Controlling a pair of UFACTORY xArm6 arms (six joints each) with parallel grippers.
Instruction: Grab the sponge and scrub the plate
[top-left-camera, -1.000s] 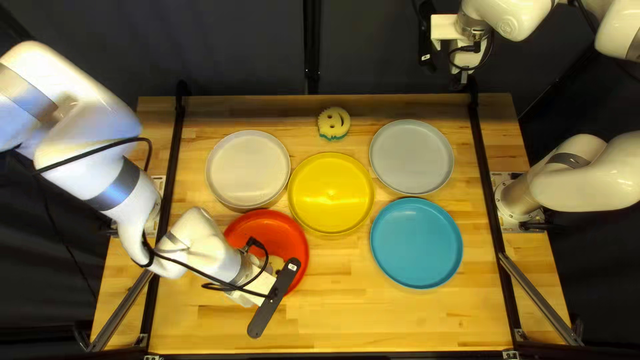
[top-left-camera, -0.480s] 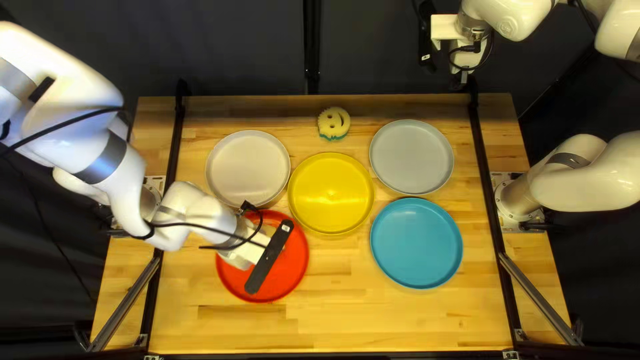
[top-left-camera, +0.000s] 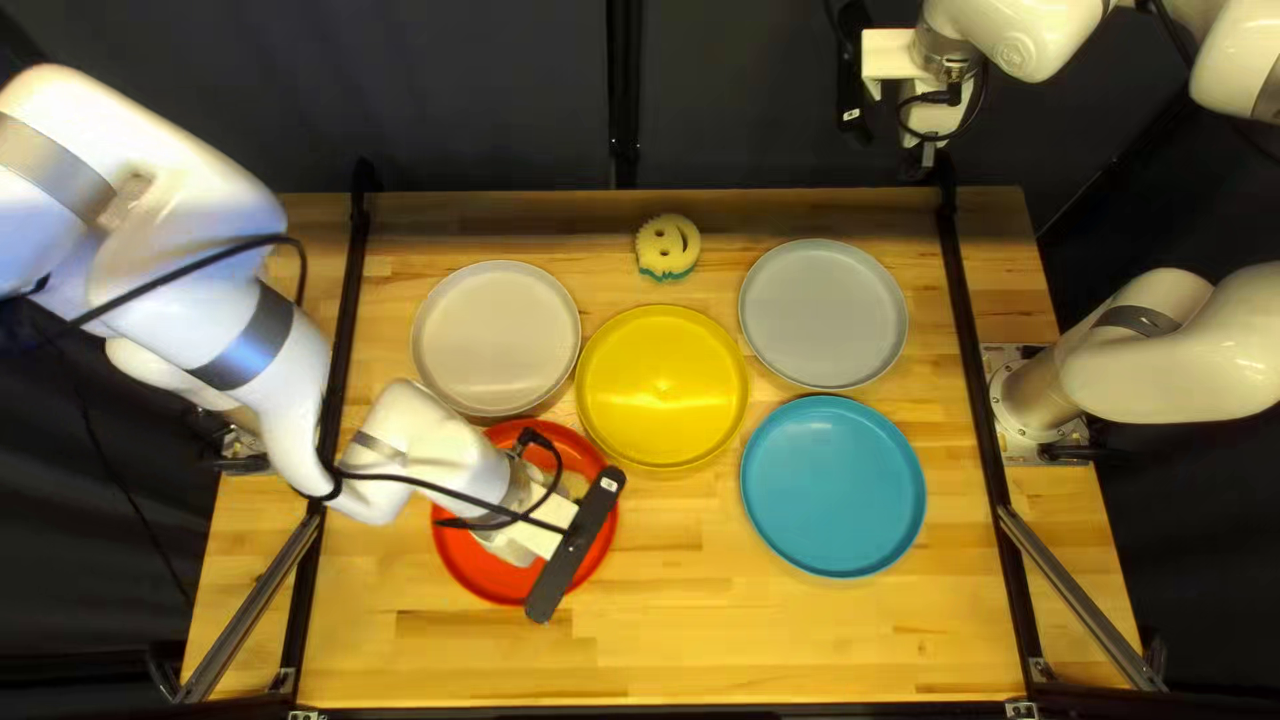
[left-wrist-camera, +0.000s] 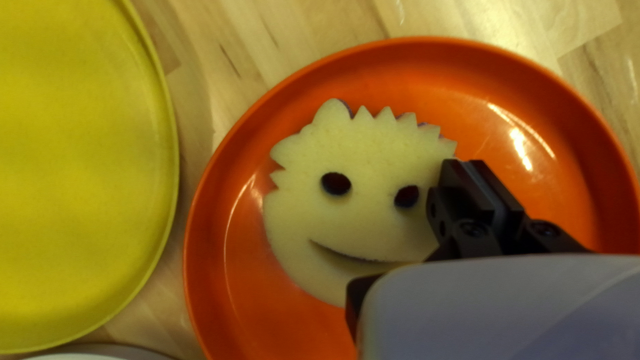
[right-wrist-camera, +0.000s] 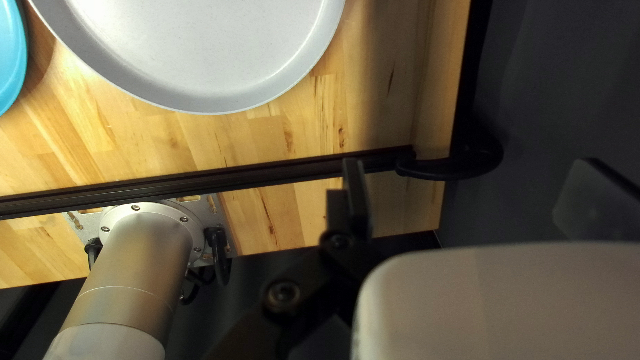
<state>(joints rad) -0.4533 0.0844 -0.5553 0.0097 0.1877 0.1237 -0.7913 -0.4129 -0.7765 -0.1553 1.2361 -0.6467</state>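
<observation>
**Sponge in hand, scrubbing likely under way**

The pick-up half of the job looks done. The left pincer (left-wrist-camera: 467, 163) is closed down to almost nothing and appears to have one edge of the face-shaped sponge (left-wrist-camera: 367, 217) nipped between its fingers, though the pinched part is hidden behind the fingers, so that grip is my best reading. The sponge lies face-up inside the red plate (left-wrist-camera: 233, 300), off to one side, with bare plate around it.

What is left, I judge, is the rubbing itself: strokes over the whole plate, the uncovered side included. No dirt shows, so nothing tells how much has been cleaned.

The right pincer (right-wrist-camera: 470, 163) stands wide open, holding nothing, beyond the bench (top-left-camera: 747, 640), and seems to have no part in this step. A second sponge (top-left-camera: 662, 240) sits above the yellow plate (top-left-camera: 663, 400) in the top left view, apparently not needed.
</observation>
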